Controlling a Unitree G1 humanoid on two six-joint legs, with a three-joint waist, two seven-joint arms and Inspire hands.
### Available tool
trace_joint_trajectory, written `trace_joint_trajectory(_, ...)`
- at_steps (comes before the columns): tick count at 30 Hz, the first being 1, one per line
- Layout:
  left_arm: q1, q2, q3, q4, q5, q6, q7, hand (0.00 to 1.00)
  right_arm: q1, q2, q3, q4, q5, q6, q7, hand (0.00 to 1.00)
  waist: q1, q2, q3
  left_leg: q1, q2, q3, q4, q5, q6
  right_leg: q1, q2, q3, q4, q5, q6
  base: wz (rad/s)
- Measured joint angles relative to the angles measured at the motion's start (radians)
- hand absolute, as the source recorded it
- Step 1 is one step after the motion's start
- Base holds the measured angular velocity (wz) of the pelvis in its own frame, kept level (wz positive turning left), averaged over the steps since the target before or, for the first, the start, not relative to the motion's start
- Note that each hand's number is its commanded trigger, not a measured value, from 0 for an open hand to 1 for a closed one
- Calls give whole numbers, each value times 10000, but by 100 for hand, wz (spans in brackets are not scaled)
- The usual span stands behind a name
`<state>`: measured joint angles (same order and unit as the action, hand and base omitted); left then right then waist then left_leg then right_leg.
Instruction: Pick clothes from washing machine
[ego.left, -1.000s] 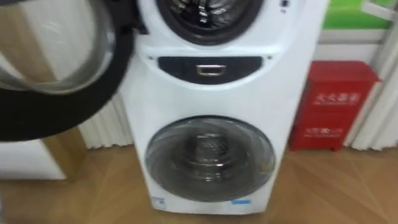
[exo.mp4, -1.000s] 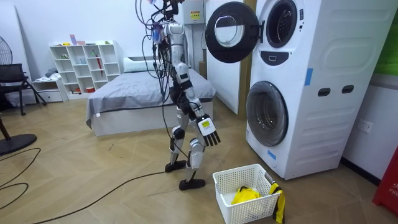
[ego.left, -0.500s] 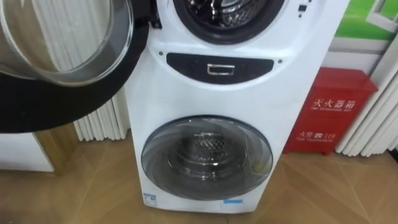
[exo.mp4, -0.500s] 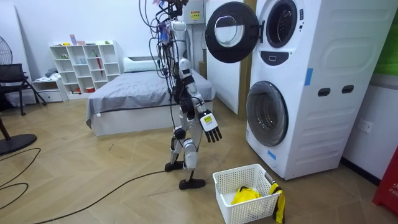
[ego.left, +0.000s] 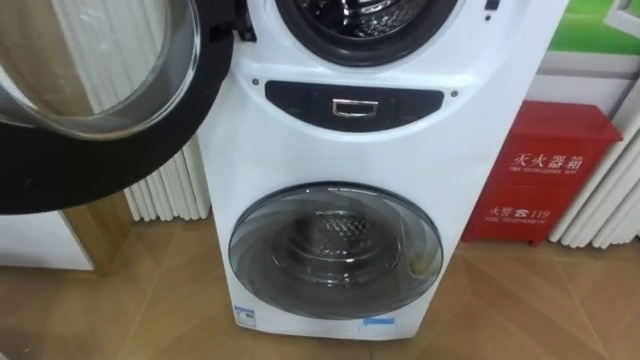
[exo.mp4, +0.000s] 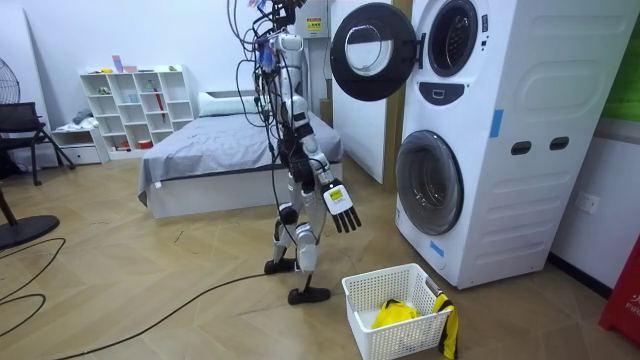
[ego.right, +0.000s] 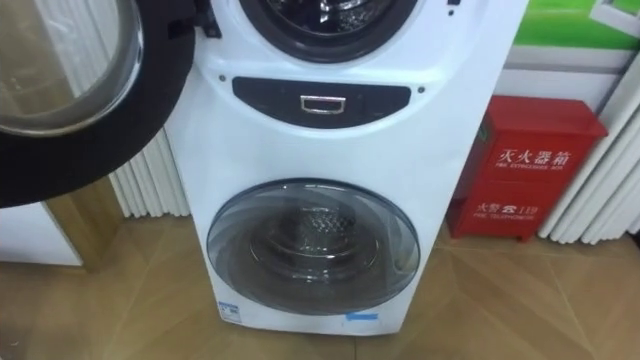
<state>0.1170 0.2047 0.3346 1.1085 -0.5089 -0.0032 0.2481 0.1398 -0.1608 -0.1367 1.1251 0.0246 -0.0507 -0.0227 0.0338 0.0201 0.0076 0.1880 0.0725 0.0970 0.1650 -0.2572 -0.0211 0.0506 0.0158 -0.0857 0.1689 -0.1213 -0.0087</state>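
- A white basket (exo.mp4: 372, 338) stood on the wooden floor, nearest in the room view, just in front of the washing machine (ego.left: 340, 150).
- A yellow cloth (exo.mp4: 394, 314) lay inside the basket, and a yellow-and-black piece (exo.mp4: 447, 328) hung over its corner on the room view's right.
- The robot stood upright just behind the basket and faced the machine. Its right robot hand (exo.mp4: 341, 205) hung low in front of its body, with the fingers straight and spread, and it held nothing.
- The lower door (ego.left: 335, 250) of the stacked machine was closed. Two small labels with blue print sat under it, too small to read.
- Above it was a dark control panel (ego.left: 355, 104) with a small display.
- The upper door (ego.left: 110, 100) stood wide open to the robot's left.
- The upper drum (ego.left: 362, 15) showed bare metal at its lower edge. I could not tell if clothes were inside.
- A red box (ego.left: 540, 175) with white characters stood beside the machine, on the robot's right.
- A bed (exo.mp4: 220, 150) and a white shelf (exo.mp4: 135, 105) were far behind the robot.
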Motion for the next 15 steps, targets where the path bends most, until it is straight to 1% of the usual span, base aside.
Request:
trace_joint_trajectory(1, -137, 173, 134, -11, -174, 1, 45, 0, 13, -15, -138, -25, -100, -43, -12, 0, -4, 56, -25, -2, -5, -1, 4, 0, -1, -1, -5, -4, 13, 0, 0, 0)
trace_joint_trajectory(2, -375, 512, 419, -246, -531, 2, 174, 0, 32, -39, -380, -116, -316, -60, -23, 0, -26, 147, -37, -12, -11, -1, -11, 0, -1, -3, -11, -25, 40, 0, 0, 0)
trace_joint_trajectory(3, -588, 777, 771, -732, -888, -48, 342, 0, 98, -68, -497, -277, -366, -51, -108, 0, 11, 254, -50, -13, -15, 33, -6, 2, -4, -19, -7, 2, 53, 0, -1, -4)
trace_joint_trajectory(4, -895, 1109, 975, -1062, -1218, -63, 503, 0, 183, -134, -531, -462, -537, -50, -138, 0, 21, 371, -79, -17, -17, 50, -8, 2, -5, -28, -4, 7, 52, 4, -5, -3)
trace_joint_trajectory(5, -1018, 1285, 997, -1263, -1309, -63, 577, 0, 195, -173, -532, -512, -667, -50, -133, 0, 13, 432, -100, -24, -18, 33, -8, 2, -5, -28, -5, 2, 57, 4, -5, 0)
trace_joint_trajectory(6, -1182, 1549, 1094, -1937, -1360, -68, 746, 0, 252, -235, -549, -636, -724, -51, -133, 0, -2, 528, -143, -27, -25, 13, -7, 2, -5, -50, -11, -2, 89, 2, -2, 0)
trace_joint_trajectory(7, -1296, 1663, 1167, -2284, -1386, -93, 783, 0, 296, -262, -552, -707, -694, -58, -137, 0, 0, 541, -169, -37, -27, 6, 5, 2, -5, -101, -19, -12, 153, -4, 1, 0)
trace_joint_trajectory(8, -1565, 1938, 1181, -2814, -1551, -232, 883, 0, 343, -290, -553, -783, -675, -130, -173, 0, 16, 618, -161, -60, -44, 10, 25, 12, -11, -148, -54, -61, 212, -24, 4, 0)
trace_joint_trajectory(9, -1756, 2162, 1182, -3286, -1565, -350, 940, 0, 382, -316, -553, -830, -677, -219, -201, 0, 14, 658, -173, -85, -66, 5, 30, 16, -9, -160, -83, -90, 201, -26, 9, 4)
trace_joint_trajectory(10, -1831, 2241, 1230, -3559, -1566, -359, 966, 0, 411, -324, -554, -878, -676, -230, -205, 0, 24, 735, -173, -98, -77, 3, 29, 16, -9, -175, -92, -87, 200, -31, 19, 0)
trace_joint_trajectory(11, -1975, 2324, 1373, -4216, -1576, -368, 1035, 0, 562, -322, -555, -1078, -673, -227, -201, 0, 46, 789, -168, -118, -105, 37, 19, 16, -8, -227, -118, -64, 209, -43, 41, -5)
trace_joint_trajectory(12, -2164, 2524, 1382, -4616, -1631, -372, 1143, 0, 715, -318, -541, -1277, -678, -223, -186, 0, 80, 838, -192, -176, -123, 39, 13, 16, -7, -323, -139, -55, 283, -54, 59, -7)
trace_joint_trajectory(13, -2289, 2662, 1384, -4770, -1682, -369, 1207, 0, 764, -309, -538, -1347, -673, -216, -185, 0, 82, 853, -184, -194, -125, 16, 15, 18, -5, -373, -142, -48, 349, -58, 64, -4)
trace_joint_trajectory(14, -2525, 2918, 1381, -5087, -1688, -369, 1351, 0, 914, -280, -532, -1563, -683, -209, -185, 0, 94, 851, -180, -224, -125, -28, 5, 19, -3, -443, -140, -28, 403, -61, 67, -8)
trace_joint_trajectory(15, -2779, 3110, 1438, -5423, -1685, -368, 1464, 0, 969, -280, -536, -1620, -737, -212, -186, 0, 176, 831, -181, -253, -125, -27, 3, 20, -2, -534, -136, -14, 449, -61, 68, -10)
